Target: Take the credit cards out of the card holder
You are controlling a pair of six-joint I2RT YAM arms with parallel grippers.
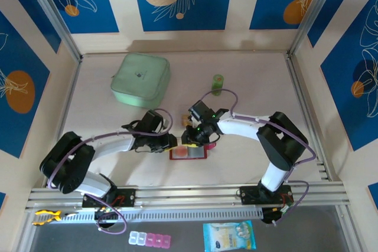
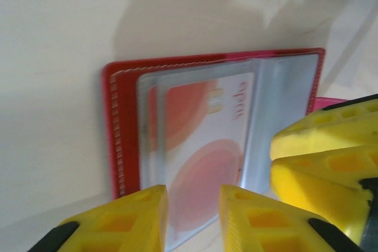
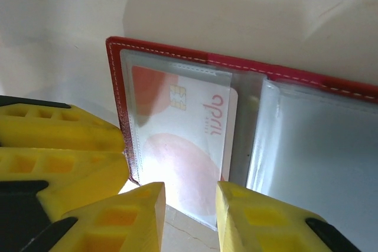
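Note:
The red card holder (image 1: pixel 188 153) lies open on the table between both arms. Its red stitched border (image 2: pixel 118 92) frames clear pockets. A red-and-white credit card (image 2: pixel 207 140) sits inside the clear pocket (image 3: pixel 183 128). The tan cards are hidden. My left gripper (image 2: pixel 193 196) is open, and its yellow fingers straddle the pocket's near edge. My right gripper (image 3: pixel 190 190) is open over the same pocket edge from the other side. The right gripper's fingers (image 2: pixel 322 151) crowd the holder's right half. The left gripper's fingers (image 3: pixel 59 146) sit by the holder's left border (image 3: pixel 116 87).
A large pale-green pouch (image 1: pixel 140 81) lies at the back left. A small green object (image 1: pixel 218 82) stands at the back centre. A pill box (image 1: pixel 150 239) and a blue packet (image 1: pixel 230 235) lie in front of the rail. Walls close in on three sides.

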